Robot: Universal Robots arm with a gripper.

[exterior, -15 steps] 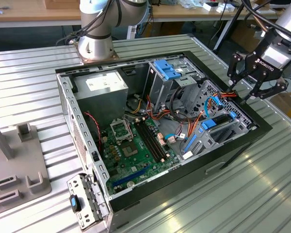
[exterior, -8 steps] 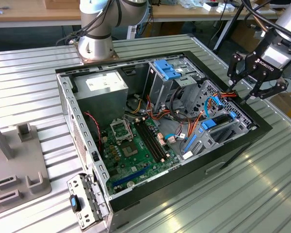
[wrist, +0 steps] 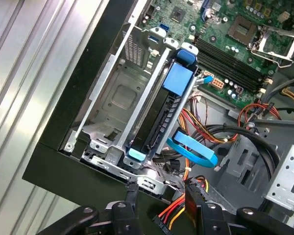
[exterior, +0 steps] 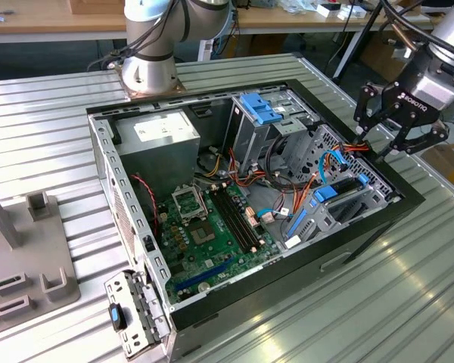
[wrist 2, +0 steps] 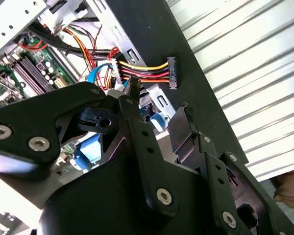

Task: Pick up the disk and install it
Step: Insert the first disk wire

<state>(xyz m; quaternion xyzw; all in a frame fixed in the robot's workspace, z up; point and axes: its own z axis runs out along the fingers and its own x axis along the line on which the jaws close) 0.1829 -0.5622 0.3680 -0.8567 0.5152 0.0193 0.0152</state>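
Your tool (exterior: 382,138) hangs wide and empty, upper right of the exterior view. The disk (wrist: 157,120) sits in the drive bay (wrist: 115,98).

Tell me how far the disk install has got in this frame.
Apparently done: the disk stands in the drive cage. In hand: nothing; the gripper hangs open and empty above that cage. Left: full seating cannot be confirmed, and a power connector hangs unplugged nearby.

Open counter (exterior: 431,295) lies outside the case wall (exterior: 378,227), but power cables (wrist: 170,215) and a blue cable (wrist: 198,152) crowd the drive cage (wrist: 115,98) by the end effector (wrist: 159,193).
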